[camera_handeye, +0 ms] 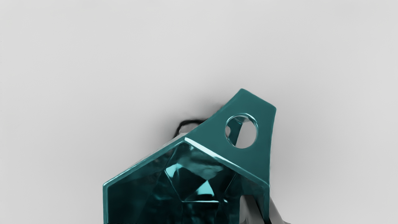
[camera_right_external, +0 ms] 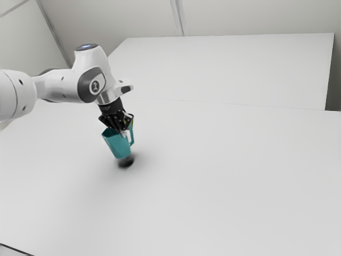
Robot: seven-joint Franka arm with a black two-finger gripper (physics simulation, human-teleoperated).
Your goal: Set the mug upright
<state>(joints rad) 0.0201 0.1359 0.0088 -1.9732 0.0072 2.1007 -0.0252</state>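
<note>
In the exterior view my gripper (camera_right_external: 123, 131) points down at the teal mug (camera_right_external: 118, 144), at the upper part of its side near the handle. The mug leans, with its mouth up toward the exterior view's left and its base lower down. In the wrist view the mug (camera_handeye: 186, 183) shows its six-sided rim and dark inside, and a handle with a round hole. The gripper (camera_handeye: 265, 207) is shut on the mug's wall, one finger inside the mouth and the other outside, beside the handle. The mug's underside is hidden.
A dark round patch (camera_right_external: 126, 161) lies just below the mug's base; whether it is an object or a shadow, I cannot tell. A black-edged shape (camera_handeye: 190, 125) peeks out behind the mug. The white table (camera_right_external: 229, 176) extends around them, with pale walls beyond.
</note>
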